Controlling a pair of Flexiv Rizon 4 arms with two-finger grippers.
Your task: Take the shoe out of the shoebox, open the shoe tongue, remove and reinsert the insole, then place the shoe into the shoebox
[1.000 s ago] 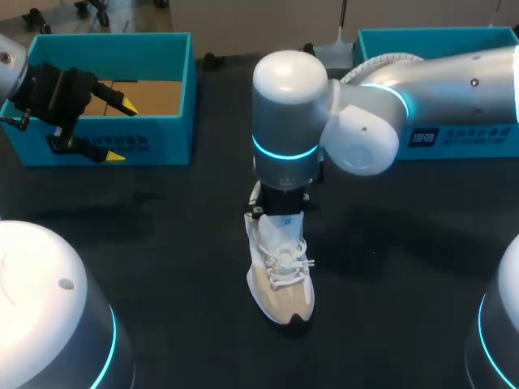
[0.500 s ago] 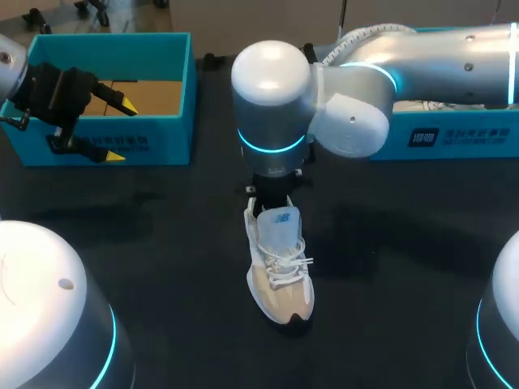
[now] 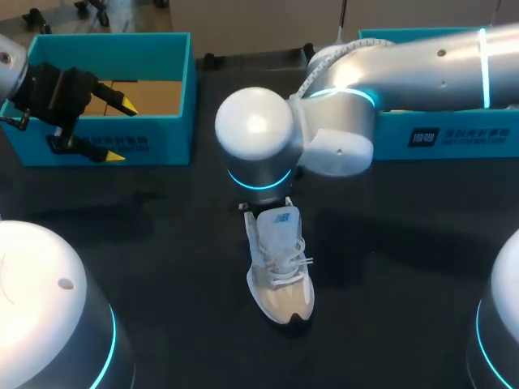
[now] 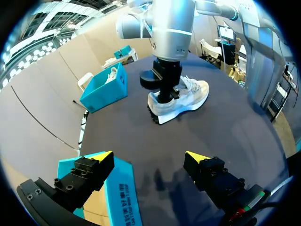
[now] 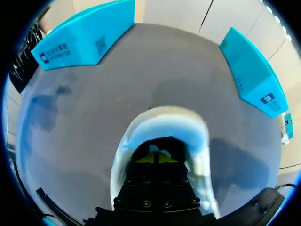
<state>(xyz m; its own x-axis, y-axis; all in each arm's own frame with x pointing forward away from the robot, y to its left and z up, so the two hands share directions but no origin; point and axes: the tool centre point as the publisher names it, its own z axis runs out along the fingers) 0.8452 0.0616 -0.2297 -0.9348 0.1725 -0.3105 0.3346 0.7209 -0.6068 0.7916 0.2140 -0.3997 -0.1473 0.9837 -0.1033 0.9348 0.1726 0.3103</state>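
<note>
— While we're on the head view, where does the shoe stand?
— Upright on the dark table, near the middle, toe towards the camera, tongue lifted. My right arm reaches in over its heel and hides its own gripper there.
— And the left gripper?
— Wide open with nothing in it, over the front wall of the left shoebox. The right shoebox sits at the far right.
— Left wrist view?
— The left gripper gapes wide and bare, one finger above the left shoebox. Ahead, well apart, is the shoe with the right arm over its heel.
— Right wrist view?
— The right gripper is sunk in the opening of the shoe. It is shut; whether it holds anything, I cannot tell.
</note>
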